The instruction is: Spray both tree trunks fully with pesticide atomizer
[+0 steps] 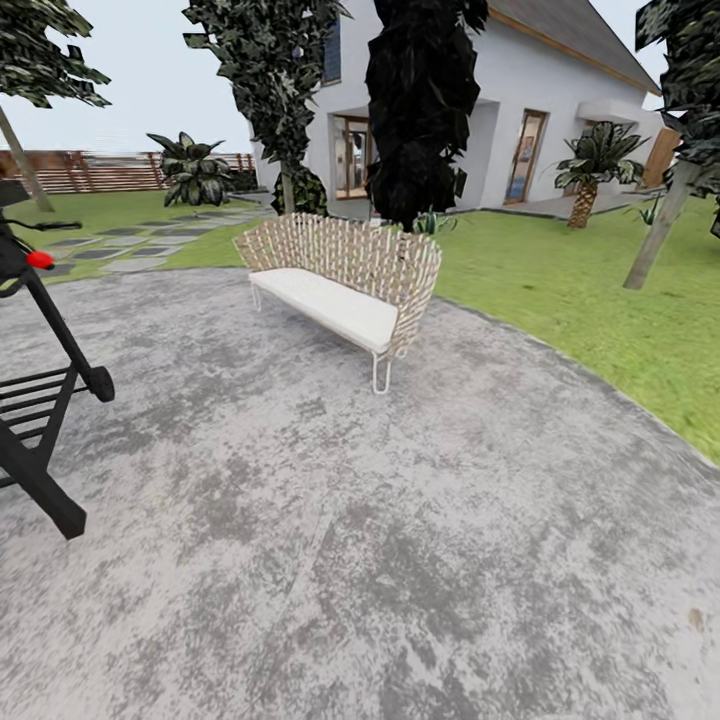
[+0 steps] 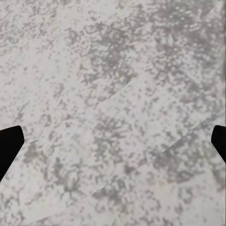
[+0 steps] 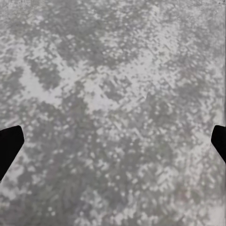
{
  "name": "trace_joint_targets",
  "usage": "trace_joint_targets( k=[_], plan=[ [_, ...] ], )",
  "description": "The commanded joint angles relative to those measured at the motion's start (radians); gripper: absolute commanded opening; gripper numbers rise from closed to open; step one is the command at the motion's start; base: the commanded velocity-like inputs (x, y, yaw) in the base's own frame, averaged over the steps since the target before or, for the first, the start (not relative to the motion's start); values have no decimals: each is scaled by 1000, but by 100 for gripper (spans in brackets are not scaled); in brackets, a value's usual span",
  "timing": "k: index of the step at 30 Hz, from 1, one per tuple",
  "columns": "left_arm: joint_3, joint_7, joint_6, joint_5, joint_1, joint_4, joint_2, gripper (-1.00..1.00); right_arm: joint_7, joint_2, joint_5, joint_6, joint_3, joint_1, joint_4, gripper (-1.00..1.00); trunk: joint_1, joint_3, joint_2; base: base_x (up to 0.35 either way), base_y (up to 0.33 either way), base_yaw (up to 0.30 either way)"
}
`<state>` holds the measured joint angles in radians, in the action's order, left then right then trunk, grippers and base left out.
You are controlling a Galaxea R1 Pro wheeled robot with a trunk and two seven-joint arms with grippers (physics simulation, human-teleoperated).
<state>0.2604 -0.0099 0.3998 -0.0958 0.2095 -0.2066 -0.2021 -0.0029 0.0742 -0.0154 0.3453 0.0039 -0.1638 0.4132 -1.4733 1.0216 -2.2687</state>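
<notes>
Grey mottled paving (image 1: pixel 400 560) spreads under you, a round patio with green lawn (image 1: pixel 590 290) beyond its right and far edges. A woven bench with a white cushion (image 1: pixel 335 290) stands at the far side of the patio, and a black barbecue stand (image 1: pixel 40 400) sits at your near left. Behind the bench you see a white house (image 1: pixel 560 110); a fence (image 1: pixel 100 170) and stepping stones (image 1: pixel 130 245) lie far left.

Your left gripper (image 2: pixel 113 143) hangs over bare paving with its fingertips spread wide and nothing between them; your right gripper (image 3: pixel 113 143) is the same.

You are, I judge, on your way: no sprayer is visible yet. A pale leaning trunk (image 1: pixel 655 235) at far right may be one tree. Next, turn left on the paving, towards the barbecue, and keep looking for the sprayer.
</notes>
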Motion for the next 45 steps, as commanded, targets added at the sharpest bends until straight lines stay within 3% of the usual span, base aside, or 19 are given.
trace_joint_targets(
  k=[1, 18, 45],
  plan=[
    [-4, -1, 3, -10, 1, 1, 0, 100, 0, 0, -2, 3, 0, 0, -1, 100, 0, 0, 0, 240, -195, 183],
    [-1, -2, 4, -10, 1, 1, 0, 100, 4, -5, -2, 1, 4, 0, -1, 100, 0, -13, 0, 230, -185, 240],
    [-6, -4, 8, -6, 1, 1, 0, 100, 4, -5, -2, 3, 3, 0, -2, 100, 0, -13, 0, 8, -6, 277]
  ],
)
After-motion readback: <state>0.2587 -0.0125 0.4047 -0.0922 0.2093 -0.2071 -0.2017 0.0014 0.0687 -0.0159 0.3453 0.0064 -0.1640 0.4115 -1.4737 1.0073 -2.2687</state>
